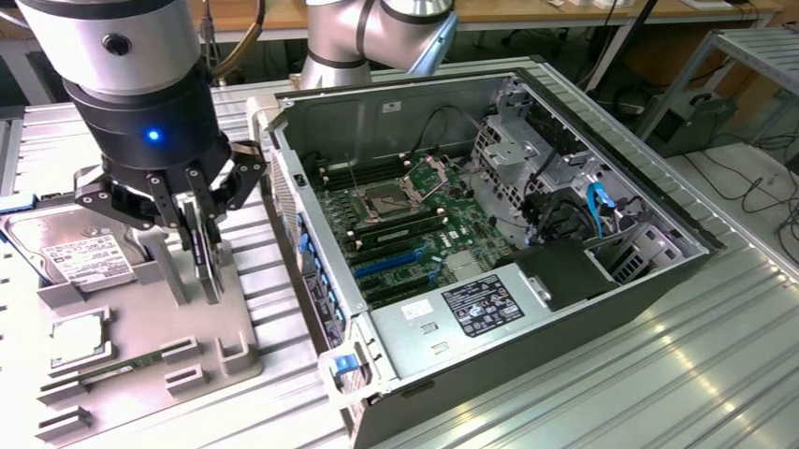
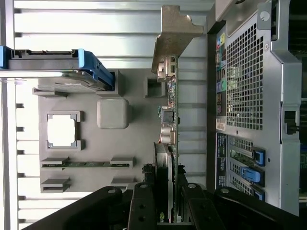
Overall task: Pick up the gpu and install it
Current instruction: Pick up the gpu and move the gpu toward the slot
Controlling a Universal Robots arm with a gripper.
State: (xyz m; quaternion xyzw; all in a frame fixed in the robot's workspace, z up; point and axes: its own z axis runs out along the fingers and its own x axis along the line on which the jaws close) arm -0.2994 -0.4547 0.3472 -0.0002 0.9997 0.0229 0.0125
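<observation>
In the exterior view, the gripper (image 1: 194, 238) was clamped on the gpu (image 1: 210, 271), which stood on its thin edge over the grey fixture tray (image 1: 231, 327), between the hard drive (image 1: 78, 257) at left and the open computer case (image 1: 374, 112) at right. In the wrist view, the gpu (image 2: 172, 120) ran edge-on out of the gripper (image 2: 169, 206), parallel to the case wall, with its bracket (image 2: 175, 28) pointing towards the far side of the scene

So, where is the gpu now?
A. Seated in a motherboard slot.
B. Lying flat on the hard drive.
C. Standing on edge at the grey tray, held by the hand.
C: the gpu stands on edge over the grey tray, the hand shut on it, outside the computer case.
</observation>
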